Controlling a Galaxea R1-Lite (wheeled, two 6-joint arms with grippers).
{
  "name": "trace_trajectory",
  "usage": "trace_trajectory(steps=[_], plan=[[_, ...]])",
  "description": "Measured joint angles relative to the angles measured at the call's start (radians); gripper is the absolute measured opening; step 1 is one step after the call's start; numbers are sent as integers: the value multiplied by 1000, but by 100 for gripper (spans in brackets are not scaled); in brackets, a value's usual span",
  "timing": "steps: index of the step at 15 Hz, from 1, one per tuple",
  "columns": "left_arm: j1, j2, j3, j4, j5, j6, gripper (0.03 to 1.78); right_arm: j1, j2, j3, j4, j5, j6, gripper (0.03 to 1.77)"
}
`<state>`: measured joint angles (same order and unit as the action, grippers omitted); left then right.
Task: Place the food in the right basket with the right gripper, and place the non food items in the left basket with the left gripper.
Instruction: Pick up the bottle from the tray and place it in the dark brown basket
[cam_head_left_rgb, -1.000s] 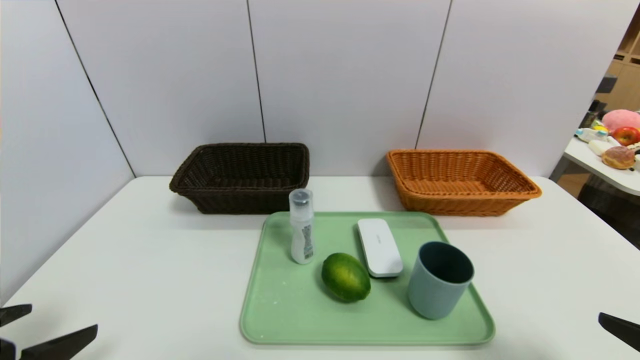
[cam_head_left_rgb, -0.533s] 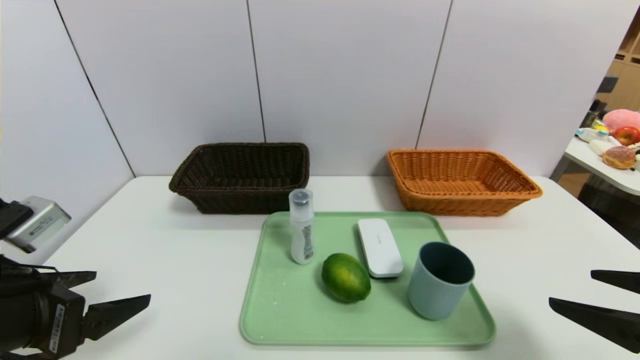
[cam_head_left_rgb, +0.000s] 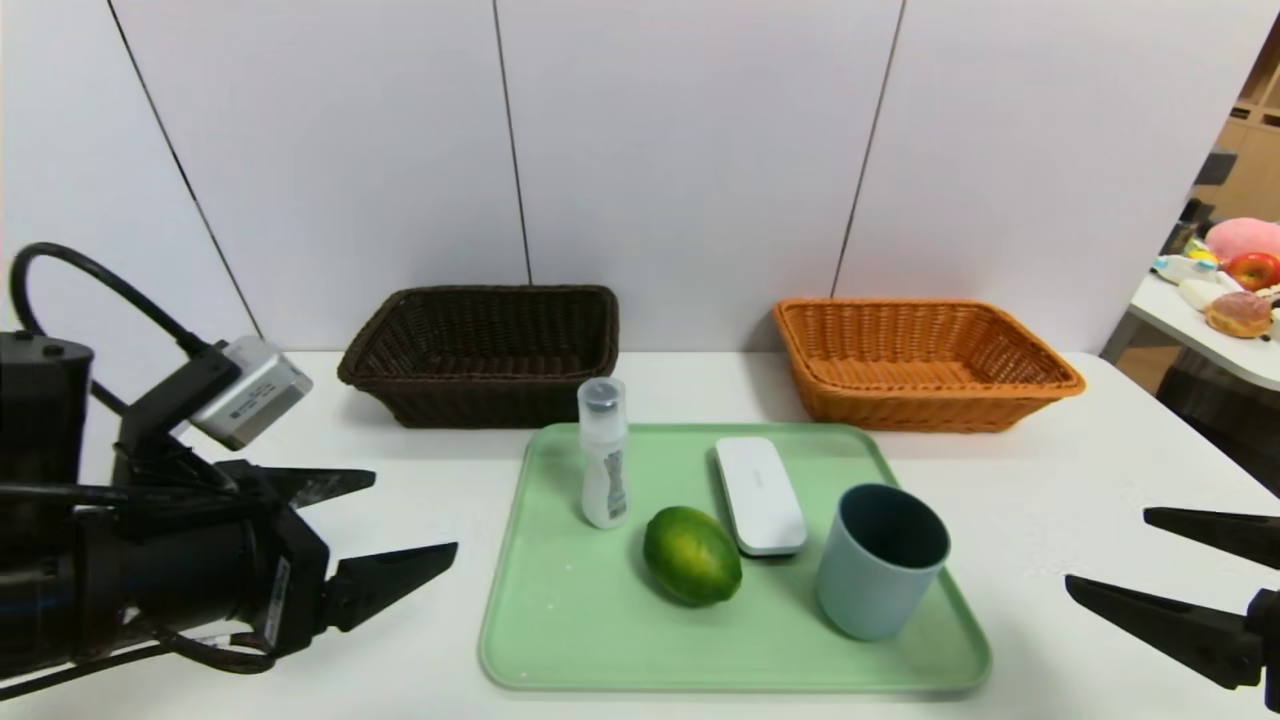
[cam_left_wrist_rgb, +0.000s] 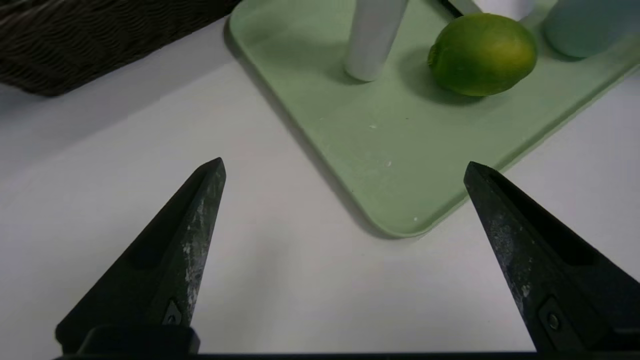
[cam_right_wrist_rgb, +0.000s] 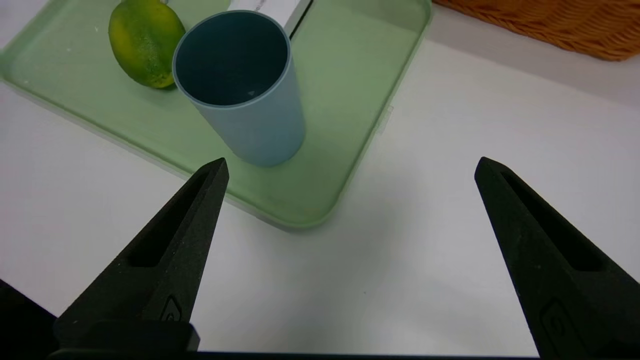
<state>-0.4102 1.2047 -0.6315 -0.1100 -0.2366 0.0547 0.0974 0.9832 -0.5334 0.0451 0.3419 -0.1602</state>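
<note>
Lime (cam_head_left_rgb: 692, 554), bottle (cam_head_left_rgb: 604, 453), case (cam_head_left_rgb: 759, 494), cup (cam_head_left_rgb: 880, 559) on tray (cam_head_left_rgb: 560, 630).

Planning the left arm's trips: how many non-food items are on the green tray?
3: the bottle at the tray's far left, the white case mid-tray, the grey-blue cup near right. None looks hidden.

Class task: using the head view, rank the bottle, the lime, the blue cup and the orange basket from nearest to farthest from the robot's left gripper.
Measured from the open left gripper, left of the tray:
1. Bottle, standing on the tray's far-left part.
2. Lime, mid-tray, just past the bottle.
3. Blue cup, on the tray's right side.
4. Orange basket, at the far right, beyond the tray.
</note>
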Motion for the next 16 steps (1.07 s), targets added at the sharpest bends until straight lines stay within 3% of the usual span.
trace_trajectory(steps=[7,16], plan=[[-166,205,-5,-283,-2,11,169,24,23,33,-78,10,3,170],[-211,420,-9,-566,-1,29,169,25,23,41,-77,9,7,170]])
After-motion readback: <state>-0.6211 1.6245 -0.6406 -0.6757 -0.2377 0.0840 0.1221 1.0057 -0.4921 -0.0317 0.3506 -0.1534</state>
